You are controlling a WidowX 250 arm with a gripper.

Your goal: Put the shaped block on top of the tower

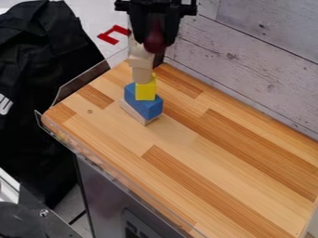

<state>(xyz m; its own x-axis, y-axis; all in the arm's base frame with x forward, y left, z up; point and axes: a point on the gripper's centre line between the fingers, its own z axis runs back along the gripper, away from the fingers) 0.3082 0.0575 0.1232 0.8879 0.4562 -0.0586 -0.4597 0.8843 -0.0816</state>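
Observation:
At the top of the camera view the black gripper point(155, 41) hangs down with its fingers closed around a dark red, rounded block point(155, 42). The tower stands near the far left part of the wooden surface. A pale wood piece lies at its bottom, under a blue block point(144, 101); above come a yellow block point(146, 89) and pale wood blocks point(142, 62). The red block overlaps the right side of the tower's upper end in the view; whether they touch cannot be told. The gripper partly hides the tower's top.
The wooden tabletop point(205, 158) has a clear raised edge guard point(105, 162) along its left side. A whitewashed plank wall point(248, 60) rises behind on the right. Black cloth point(43, 60) hangs at the left, and a red bracket-shaped thing point(114, 34) lies beyond the table.

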